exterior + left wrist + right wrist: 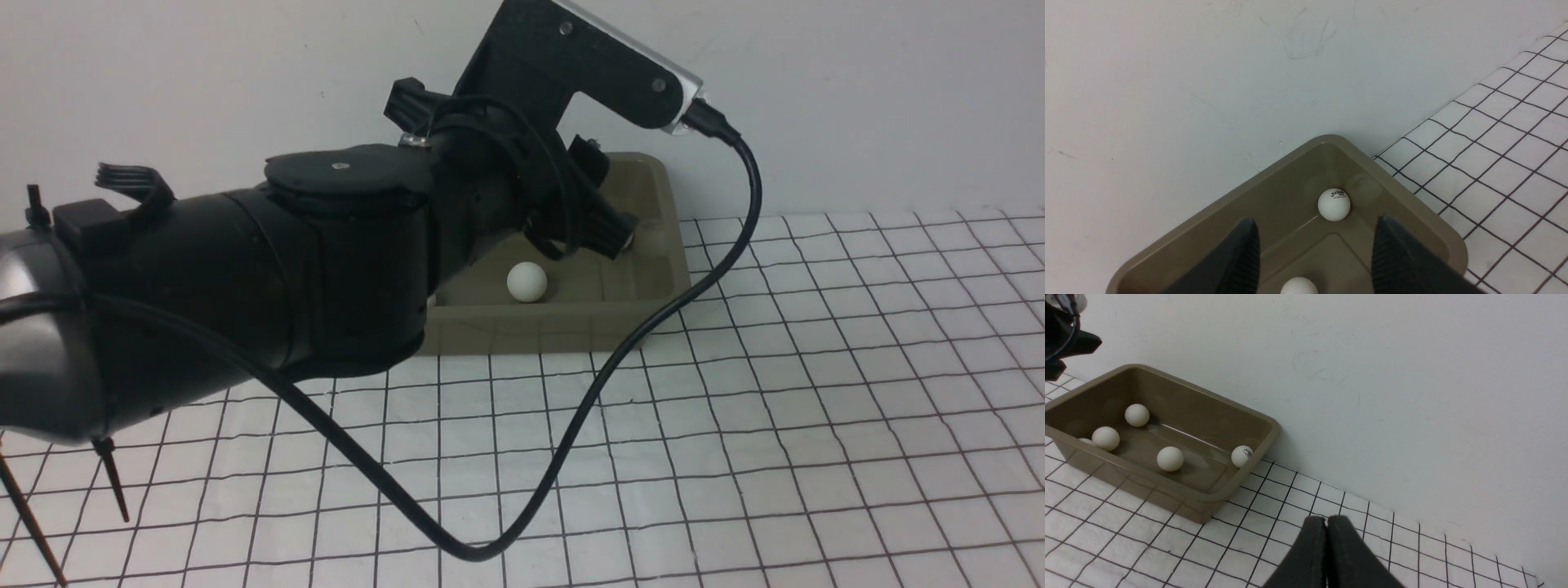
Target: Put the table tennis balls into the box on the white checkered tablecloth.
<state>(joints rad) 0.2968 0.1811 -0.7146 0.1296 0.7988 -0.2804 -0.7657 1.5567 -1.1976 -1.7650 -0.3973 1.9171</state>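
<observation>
At the left, the left arm (245, 286) fills much of the front view and reaches forward toward twelve o'clock. There the box (674, 245) stands on the white checkered tablecloth (816, 367), close to the wall (857, 98). The left gripper (1316, 228) hangs over the box with its jaws wide apart and nothing between them; the ribbed fingers (1245, 257) frame the box floor and two balls lying on it. A black cable (571, 433) loops from the wrist camera down over the cloth.

In the middle, the table tennis balls (1170, 458) lie inside the box. The right wrist view shows four on its floor, apart from each other, and perhaps the edge of one more behind the near wall, which I cannot tell. The logo ball (1242, 456) sits in a corner, touching the wall. In the front view a single ball (526, 282) shows at about six o'clock of the box floor. No ball shows on the cloth, though the arm hides a part of it.

At the right, the right gripper (1326, 519) is over the cloth, well apart from the box, with its jaws pressed together and holding nothing.

I judge these balls to be very light, hollow and smooth, so they roll at a small touch and slip out of a hard pinch. The best hold is across the widest part, closed gently, and the release should be low in the box so that the ball does not bounce out.
</observation>
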